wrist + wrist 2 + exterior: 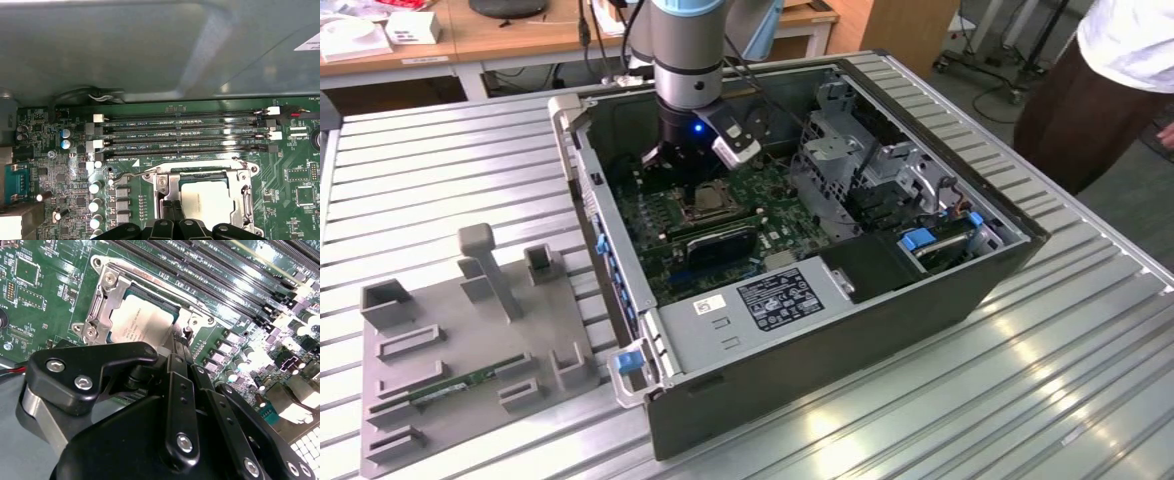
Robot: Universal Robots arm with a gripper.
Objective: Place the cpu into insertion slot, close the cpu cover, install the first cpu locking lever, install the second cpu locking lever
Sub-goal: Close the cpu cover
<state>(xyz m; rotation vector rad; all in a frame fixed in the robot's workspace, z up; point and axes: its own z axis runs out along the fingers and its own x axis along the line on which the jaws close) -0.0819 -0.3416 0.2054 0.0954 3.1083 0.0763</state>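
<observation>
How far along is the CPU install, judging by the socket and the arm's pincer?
Done: the cpu sits in the insertion slot, with the cpu cover seemingly flat around it. In hand: the pincer is at the slot's edge. Left: the locking levers; whether either is latched cannot be told.

Robotics lab, slatted metal workbench (1067,380), open computer case (854,290), desks (494,35) behind

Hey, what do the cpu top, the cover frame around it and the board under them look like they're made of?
The cpu: probably a metal top, with a dull silvery-tan look and soft glare. The cpu cover: bare stamped steel by the look, bright silver with sharp highlights and bent edges. The circuit board: seemingly green lacquered laminate, glossy, with fine traces and soldered parts.
</observation>
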